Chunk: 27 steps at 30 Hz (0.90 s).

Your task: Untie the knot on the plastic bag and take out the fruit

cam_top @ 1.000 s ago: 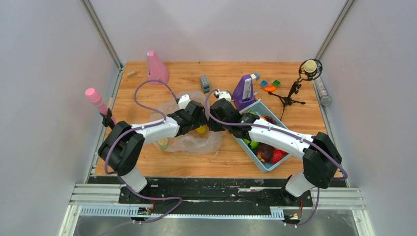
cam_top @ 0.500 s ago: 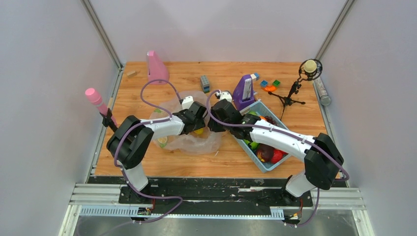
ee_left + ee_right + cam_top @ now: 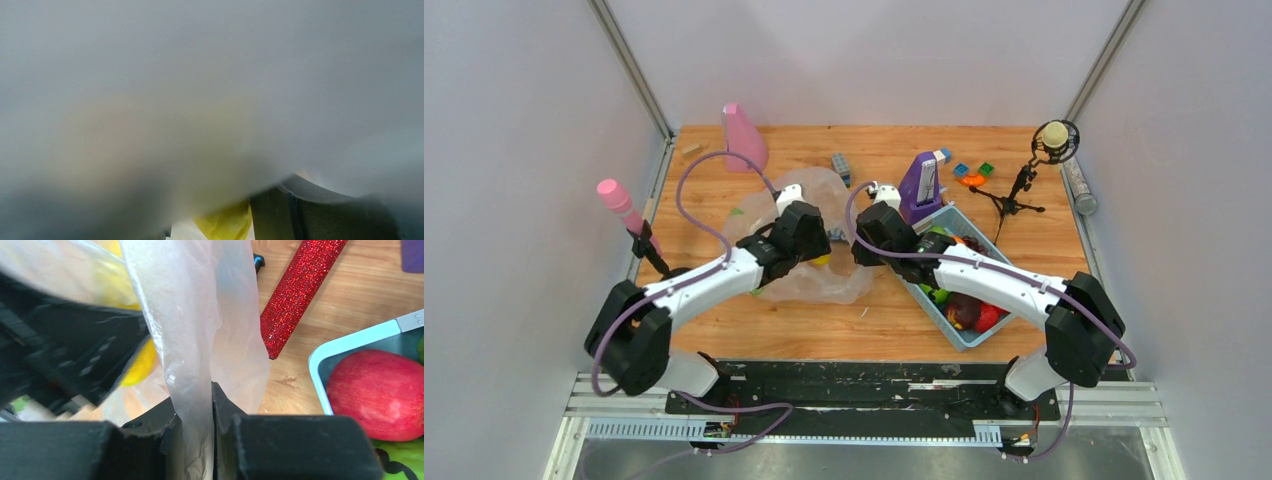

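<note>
The plastic bag [image 3: 769, 215] lies crumpled on the wood table between the two arms. No tied knot shows. My right gripper [image 3: 861, 245] is shut on a strip of the bag's film [image 3: 197, 340], which stands up from between its fingers [image 3: 225, 410]. My left gripper [image 3: 809, 245] is in under the film, which fogs its whole view. A yellow fruit [image 3: 225, 222] sits between its fingers [image 3: 300, 210], against the right one. The same fruit [image 3: 140, 365] shows beside the black left gripper [image 3: 75, 350] in the right wrist view and as a yellow spot in the top view [image 3: 822, 260].
The blue tray [image 3: 934, 313] right of the bag holds red apples [image 3: 375, 395] and other toy fruit. A red glitter stick [image 3: 295, 295] lies by the bag. A purple metronome [image 3: 921, 185], a pink bottle [image 3: 744, 135], a grey block [image 3: 841, 170] and a small tripod [image 3: 1022, 190] stand behind.
My left arm has swung its elbow out to the left and its gripper has moved up. The film has lifted with it. My right gripper has kept its hold in place.
</note>
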Available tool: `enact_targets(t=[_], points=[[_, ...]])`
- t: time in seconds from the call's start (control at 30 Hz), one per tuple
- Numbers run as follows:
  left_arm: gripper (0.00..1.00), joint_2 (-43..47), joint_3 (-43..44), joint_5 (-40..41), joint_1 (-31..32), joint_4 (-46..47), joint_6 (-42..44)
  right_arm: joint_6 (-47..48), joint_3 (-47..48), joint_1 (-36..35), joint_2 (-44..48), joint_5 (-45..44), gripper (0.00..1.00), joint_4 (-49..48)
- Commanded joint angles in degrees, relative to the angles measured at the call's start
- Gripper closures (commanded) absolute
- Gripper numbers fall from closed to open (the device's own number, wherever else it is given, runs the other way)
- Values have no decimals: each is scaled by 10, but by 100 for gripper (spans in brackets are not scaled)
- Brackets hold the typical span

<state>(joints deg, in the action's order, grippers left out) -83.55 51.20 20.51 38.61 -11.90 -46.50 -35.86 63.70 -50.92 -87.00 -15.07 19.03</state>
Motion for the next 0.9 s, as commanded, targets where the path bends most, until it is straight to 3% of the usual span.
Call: enact_targets(t=[0.0,0.47,0.67,0.87], points=[[55,100,-9,-28,-2,-26,40,9,31,3,-2,-34,82,-16],[52,292,-36,-210,-3,-144,96,53,105,18,-39,-56,81,-15],[52,367,-53,-298,-3,-169,130,83,116,25,-20,-65,74,-15],[51,473,-71,-292,-3,-156,159,120,131,24,44,-14,36,-14]])
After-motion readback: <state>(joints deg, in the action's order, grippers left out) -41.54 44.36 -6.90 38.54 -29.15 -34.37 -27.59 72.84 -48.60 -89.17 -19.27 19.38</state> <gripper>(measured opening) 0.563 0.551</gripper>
